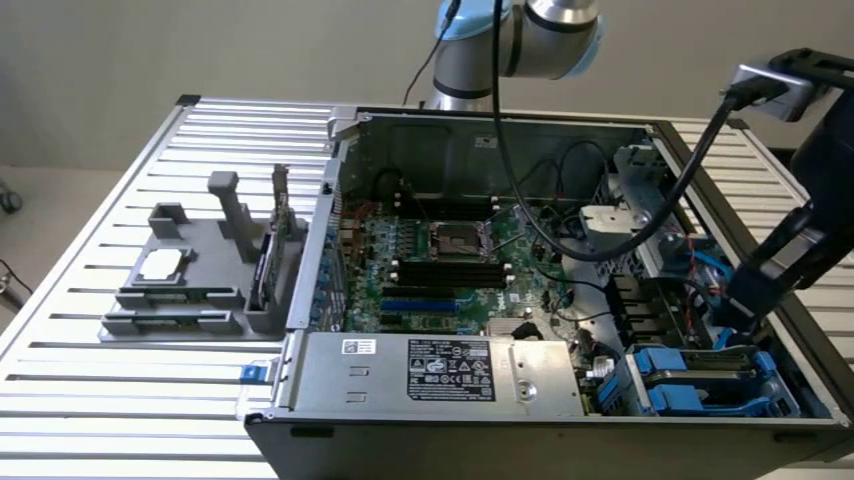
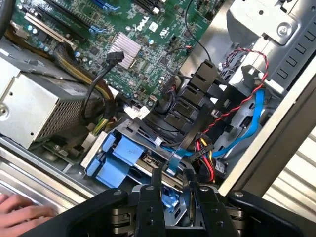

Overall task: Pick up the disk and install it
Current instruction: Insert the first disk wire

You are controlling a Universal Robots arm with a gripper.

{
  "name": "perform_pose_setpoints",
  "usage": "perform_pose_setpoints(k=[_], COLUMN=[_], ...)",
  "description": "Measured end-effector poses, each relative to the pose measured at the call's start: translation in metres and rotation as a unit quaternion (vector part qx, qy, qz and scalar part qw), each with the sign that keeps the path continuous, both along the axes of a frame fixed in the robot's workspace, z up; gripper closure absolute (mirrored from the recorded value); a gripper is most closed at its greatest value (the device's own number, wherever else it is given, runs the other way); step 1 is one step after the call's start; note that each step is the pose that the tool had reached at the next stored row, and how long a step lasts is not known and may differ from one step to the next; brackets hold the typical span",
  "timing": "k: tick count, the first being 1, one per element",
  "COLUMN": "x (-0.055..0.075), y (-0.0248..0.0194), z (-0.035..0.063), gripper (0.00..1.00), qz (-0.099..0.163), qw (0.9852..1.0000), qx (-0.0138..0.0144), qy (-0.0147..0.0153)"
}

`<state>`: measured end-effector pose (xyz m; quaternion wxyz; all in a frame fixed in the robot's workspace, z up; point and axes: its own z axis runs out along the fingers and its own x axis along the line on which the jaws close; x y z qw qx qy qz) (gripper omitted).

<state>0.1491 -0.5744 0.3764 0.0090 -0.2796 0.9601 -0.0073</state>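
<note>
The disk (image 1: 697, 366), silver-grey in its blue carrier, lies flat in the drive cage (image 1: 781, 395) at about five o'clock inside the open computer case (image 1: 534, 440), taking the exterior view as the dial. So I'd judge the picking-up done and the installing in hand, at the seating stage. Just off the cage's one o'clock corner hangs the gripper (image 1: 737, 318), its two fingers (image 2: 148, 207) parted by a narrow gap with something most likely clamped between them (a scrap of blue shows in the gap, and it looks to be what they hold). At twelve o'clock of the disk runs a tangle of red, black and blue cables (image 2: 251, 118). At nine o'clock sits the power supply (image 1: 441, 372), with the motherboard (image 1: 441, 260) beyond it at eleven. Out on the slatted table (image 1: 80, 400), at nine o'clock of the case, stands a grey fixture (image 1: 187, 290). A person's hand (image 2: 22, 212) lies by the case's rim. To my eye, whatever is done here calls for a square, gentle touch on the carrier and a path clear of those cables.
</note>
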Motion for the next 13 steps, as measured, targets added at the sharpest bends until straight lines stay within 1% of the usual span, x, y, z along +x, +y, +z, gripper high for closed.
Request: perform_pose_setpoints(k=[1, 3, 4, 7, 9, 11, 13], x=[0.0000, 0.0000, 0.0000, -0.0001, -0.0001, -0.0001, -0.0001], y=[0.0000, 0.0000, 0.0000, -0.0001, -0.0001, -0.0002, -0.0002], z=[0.0002, 0.0002, 0.0002, 0.0007, 0.0018, 0.0045, 0.0087], gripper=[0.69, 0.69, 0.69, 0.69, 0.69, 0.69, 0.69], qz=[-0.003, -0.011, -0.016, -0.031, -0.040, -0.050, -0.062], qw=[1.0000, 0.9999, 0.9998, 0.9994, 0.9991, 0.9986, 0.9980], qx=[-0.0001, 0.0000, 0.0004, 0.0011, 0.0026, 0.0042, 0.0047], qy=[0.0025, 0.0088, 0.0106, 0.0138, 0.0155, 0.0157, 0.0157])
